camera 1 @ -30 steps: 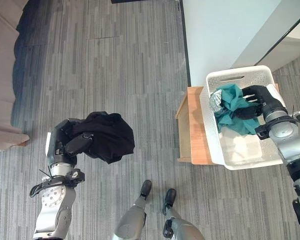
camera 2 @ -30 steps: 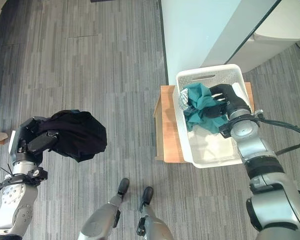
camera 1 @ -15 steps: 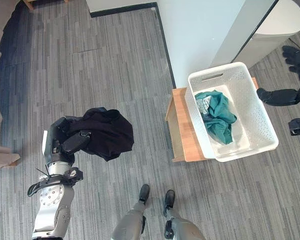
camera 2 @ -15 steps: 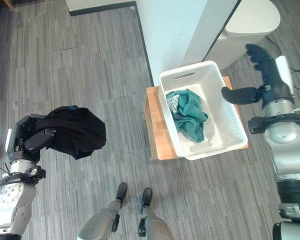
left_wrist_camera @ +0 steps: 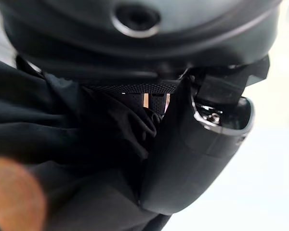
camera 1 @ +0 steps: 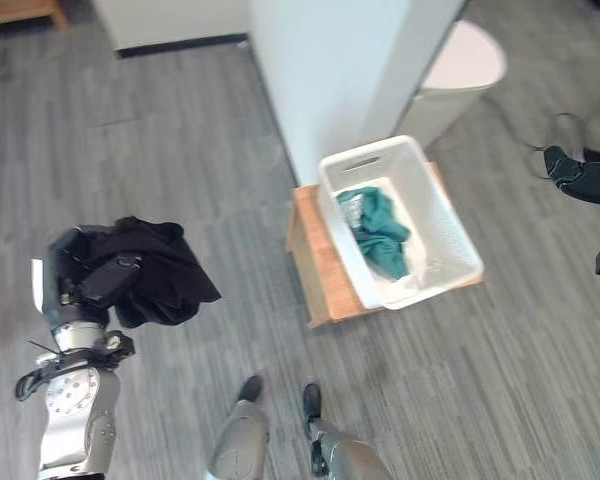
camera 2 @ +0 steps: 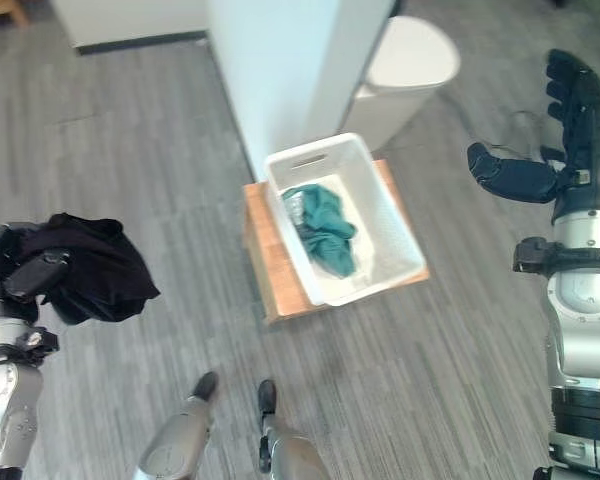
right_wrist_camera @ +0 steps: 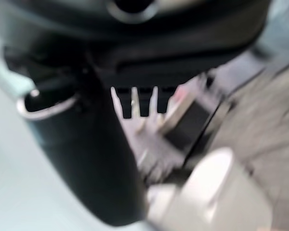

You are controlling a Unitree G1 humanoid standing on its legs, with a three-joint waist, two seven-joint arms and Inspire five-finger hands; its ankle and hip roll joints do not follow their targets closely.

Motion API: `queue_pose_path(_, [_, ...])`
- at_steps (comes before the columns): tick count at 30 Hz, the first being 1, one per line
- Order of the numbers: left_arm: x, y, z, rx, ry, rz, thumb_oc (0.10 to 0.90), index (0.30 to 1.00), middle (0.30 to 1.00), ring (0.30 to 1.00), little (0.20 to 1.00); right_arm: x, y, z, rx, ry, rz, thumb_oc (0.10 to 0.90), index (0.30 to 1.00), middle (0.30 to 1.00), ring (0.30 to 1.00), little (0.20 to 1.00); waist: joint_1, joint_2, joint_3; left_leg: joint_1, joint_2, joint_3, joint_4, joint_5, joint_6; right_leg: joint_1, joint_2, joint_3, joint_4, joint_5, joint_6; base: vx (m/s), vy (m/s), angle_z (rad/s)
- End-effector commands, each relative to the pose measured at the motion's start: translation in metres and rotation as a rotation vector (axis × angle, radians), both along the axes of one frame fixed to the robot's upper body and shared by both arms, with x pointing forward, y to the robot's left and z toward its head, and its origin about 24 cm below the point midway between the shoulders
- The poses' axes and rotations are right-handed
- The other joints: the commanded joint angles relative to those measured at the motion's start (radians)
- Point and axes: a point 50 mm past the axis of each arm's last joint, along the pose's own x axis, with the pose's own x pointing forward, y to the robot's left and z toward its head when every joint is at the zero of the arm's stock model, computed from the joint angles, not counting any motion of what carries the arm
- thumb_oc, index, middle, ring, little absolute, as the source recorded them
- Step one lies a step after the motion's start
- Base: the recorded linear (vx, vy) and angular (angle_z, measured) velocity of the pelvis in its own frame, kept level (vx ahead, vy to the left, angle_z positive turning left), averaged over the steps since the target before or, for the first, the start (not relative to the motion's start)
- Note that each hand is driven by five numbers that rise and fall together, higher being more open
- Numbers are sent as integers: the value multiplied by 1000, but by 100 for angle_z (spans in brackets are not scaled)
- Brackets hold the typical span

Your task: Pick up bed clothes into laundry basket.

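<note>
On the far left, above grey wood-grain flooring (camera 1: 200,130), the left hand (camera 1: 92,282) has its dark fingers (camera 1: 108,282) curled round a bundle of black clothing (camera 1: 160,280), held up off the floor. The cloth is dark, crumpled and bunched, draping over the hand and hanging to its right. From the wrist, the same black folds press against the palm and thumb.

Near the centre, a low wooden bench (camera 1: 315,275) stands on the floor, just beside the base of a pale wall corner (camera 1: 330,70). A white perforated laundry basket (camera 1: 450,235) sits on the bench, with slot handles in its end wall. Inside it lies a crumpled teal garment (camera 1: 380,232) on a white layer, apart from the black clothing.

Behind the basket, a white lidded bin (camera 2: 410,60) stands against the wall.

On the far right, the right hand (camera 2: 570,130) is raised well clear of the basket, fingers straight and spread, thumb out, holding nothing.

No writing can be read.
</note>
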Motion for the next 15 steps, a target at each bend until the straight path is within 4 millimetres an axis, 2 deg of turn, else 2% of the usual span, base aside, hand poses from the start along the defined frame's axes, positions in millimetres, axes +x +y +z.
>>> queue_pose_path(1, [0,0,81,236,-320,-22,400,300,300,300,300,-23,-19,37,-89,-108,-100,800,900,900,900,900,-90,42,-251,66,9,27,-109,-9,-34,-36,-121,-64,-27,-48,124,-68,336,-72])
queue_pose_path(2, [4,-1,86,254,-330,-30,400,300,300,300,300,-25,-26,27,-51,-90,-122,800,900,900,900,900,-103,51,-253,89,7,53,-132,-13,-26,-42,-131,-48,-29,-27,138,-158,506,-102])
queue_pose_path(3, [10,-1,104,338,-355,-29,400,300,300,300,300,-27,-31,18,-14,-86,-150,800,900,900,900,900,-125,61,-258,112,-25,82,-148,-44,2,-65,-150,-12,-47,17,172,-132,401,-103])
queue_pose_path(4, [11,-1,105,342,-357,-28,400,300,300,300,300,-27,-31,18,-11,-87,-150,800,900,900,900,900,-118,56,-258,112,-27,89,-147,-46,5,-66,-152,-4,-52,21,175,-144,385,-115])
queue_pose_path(7, [10,7,129,430,-405,26,400,300,300,300,300,-23,-31,0,36,-64,-162,800,900,900,900,900,-120,54,-249,123,-68,177,-152,-66,32,-117,-169,48,-89,100,225,-200,266,-132])
queue_pose_path(8, [10,8,137,444,-431,40,400,300,300,300,300,-20,-28,-4,34,-54,-164,800,900,900,900,900,-118,61,-234,113,-72,196,-139,-57,38,-138,-171,21,-65,97,228,-252,201,-162])
queue_pose_path(10, [5,13,150,481,-467,87,400,300,300,300,300,-16,-24,-10,49,-55,-151,800,900,900,900,900,-101,75,-221,84,-74,235,-114,-51,47,-139,-178,-69,30,44,203,-279,146,-121])
queue_pose_path(11, [3,13,157,499,-492,107,400,300,300,300,300,-15,-23,-12,55,-54,-150,800,900,900,900,900,-88,86,-218,69,-68,256,-110,-31,47,-121,-193,-128,82,26,190,-299,121,-76])
queue_pose_path(13, [0,13,166,516,-526,127,400,300,300,300,300,-13,-23,-14,63,-44,-151,800,900,900,900,900,-77,97,-230,61,-61,274,-125,-21,54,-76,-207,-179,131,-29,170,-251,94,-40])
queue_pose_path(14, [0,14,171,520,-539,133,400,300,300,300,300,-7,-22,-13,70,-43,-140,800,900,900,900,900,-51,106,-245,48,-58,300,-131,-8,55,-30,-232,-236,178,-65,160,-174,60,-57])
queue_pose_path(15, [1,14,171,520,-539,133,400,300,300,300,300,-7,-22,-13,70,-43,-140,800,900,900,900,900,-51,105,-244,51,-58,301,-131,-10,55,-27,-232,-236,178,-68,160,-237,20,-89])
